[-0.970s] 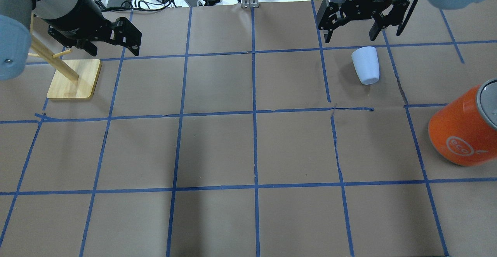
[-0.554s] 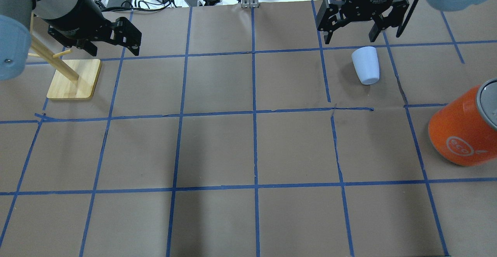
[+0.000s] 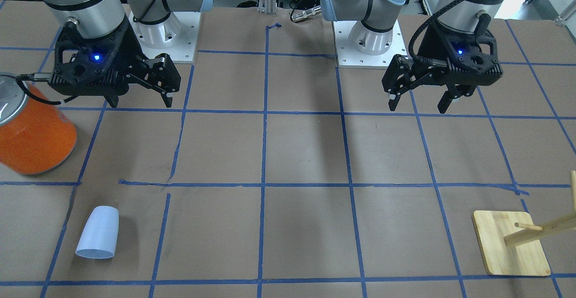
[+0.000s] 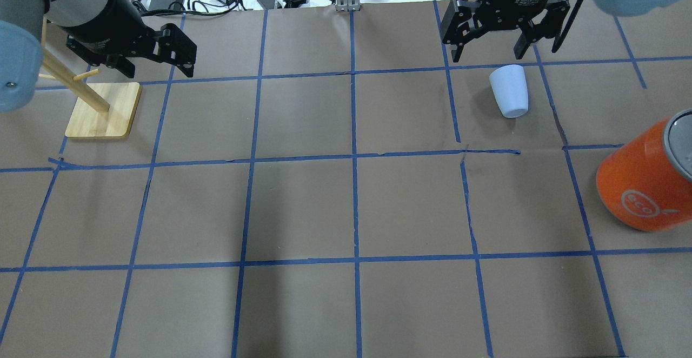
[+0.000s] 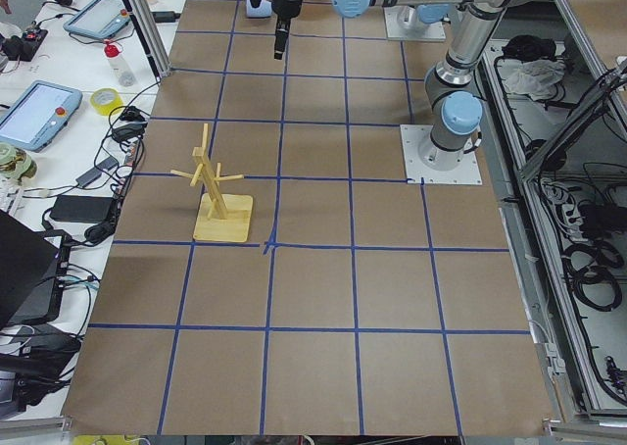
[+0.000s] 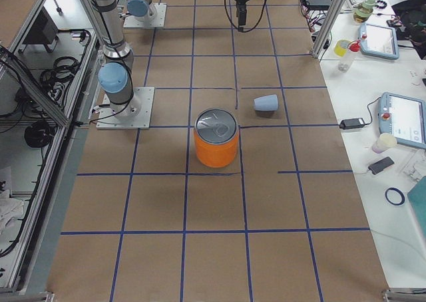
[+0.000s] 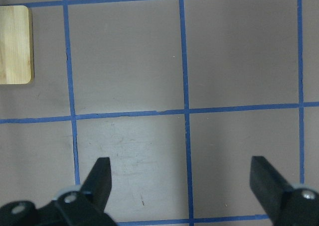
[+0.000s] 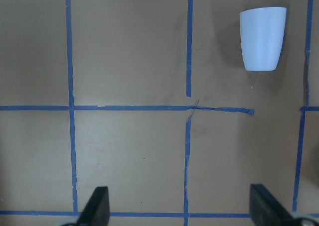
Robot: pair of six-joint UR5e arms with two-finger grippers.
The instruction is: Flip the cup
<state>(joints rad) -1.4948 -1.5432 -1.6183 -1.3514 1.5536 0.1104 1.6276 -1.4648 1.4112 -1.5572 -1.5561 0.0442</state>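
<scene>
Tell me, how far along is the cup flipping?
Nothing looks done: the cup lies on its side on the table, untouched. In hand: the right gripper hangs open, short of the cup; the left gripper is open, far off. Left: grasp the cup, turn it, set it down.

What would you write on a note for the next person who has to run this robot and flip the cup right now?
The left hand is open and empty, up in the air, on the side where the wooden stand is.
The right hand is open and empty, up in the air.
The cup lies on its side on the table, on the right arm's side. Its rim points away from the robot, and it lies apart from the orange cylinder. It is not between any fingers.
Done: nothing that shows; the cup is not yet gripped.
Left: reach the cup, grip it, turn it over, set it down.
</scene>
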